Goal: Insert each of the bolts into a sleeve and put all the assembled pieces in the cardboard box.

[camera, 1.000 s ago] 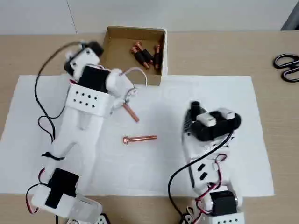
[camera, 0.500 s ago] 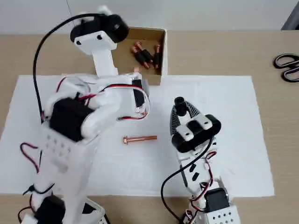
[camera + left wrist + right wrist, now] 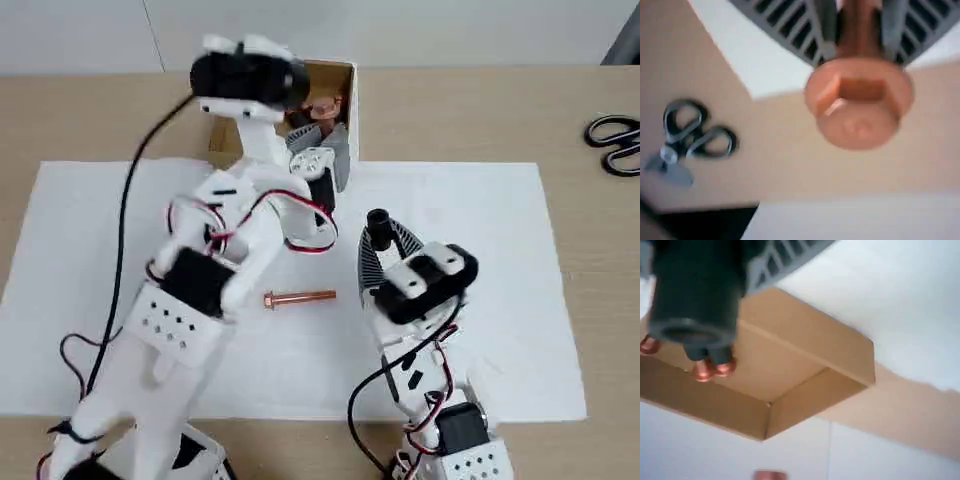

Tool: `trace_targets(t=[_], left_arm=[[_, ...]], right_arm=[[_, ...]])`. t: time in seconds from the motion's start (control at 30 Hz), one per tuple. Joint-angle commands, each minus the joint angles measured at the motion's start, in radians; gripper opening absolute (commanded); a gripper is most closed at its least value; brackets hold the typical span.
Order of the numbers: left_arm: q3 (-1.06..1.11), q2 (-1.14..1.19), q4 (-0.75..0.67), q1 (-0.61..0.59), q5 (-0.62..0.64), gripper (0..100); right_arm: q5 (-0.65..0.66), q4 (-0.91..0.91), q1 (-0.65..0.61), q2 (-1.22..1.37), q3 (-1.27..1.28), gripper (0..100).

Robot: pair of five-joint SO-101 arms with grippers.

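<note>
Nearest my side of the table, the right gripper stands over the white paper. Its jaws are closed on a black sleeve. The sleeve sits between the grey fingers, and in the right wrist view one end pokes out past them, with its hollow mouth turned toward the camera.

Just to the left of that gripper, a loose bolt lies flat on the paper. It is copper-coloured, with its head pointing left. It lies between the two arms and touches neither gripper.

Farther out, the left arm stretches across the paper. The left gripper is at the near right corner of the box, as the high view shows it. Its jaws are narrow, clamped on a held bolt. In the left wrist view the shaft runs up between the ribbed fingers. The flanged hex head hangs clear of them, facing the camera. I cannot tell how high the gripper stands over the box wall.

The box is open-topped cardboard and sits on the table at the paper's far edge. In the right wrist view, copper ends of assembled pieces show inside it, just past the sleeve.

Far off to the right, scissors lie on the bare table, well apart from everything else.
</note>
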Motion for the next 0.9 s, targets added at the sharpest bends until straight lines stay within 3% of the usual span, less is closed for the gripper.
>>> trace_targets(t=[0.0, 0.33, 0.67, 0.87], left_arm=[[0.156, -0.110, -0.333, 0.015, -0.041, 1], [0.354, -0.370, -0.371, 0.201, -0.043, 1], [0.424, -0.430, -0.370, 0.203, -0.044, 1], [0.426, -0.423, -0.373, 0.203, -0.132, 1]], right_arm=[[-0.040, -0.018, -0.005, -0.015, 0.005, 0.5], [-0.037, -0.025, -0.005, -0.015, 0.005, 0.5], [-0.026, -0.137, -0.005, -0.015, 0.005, 0.5], [0.107, -0.145, -0.007, -0.016, 0.005, 0.5]])
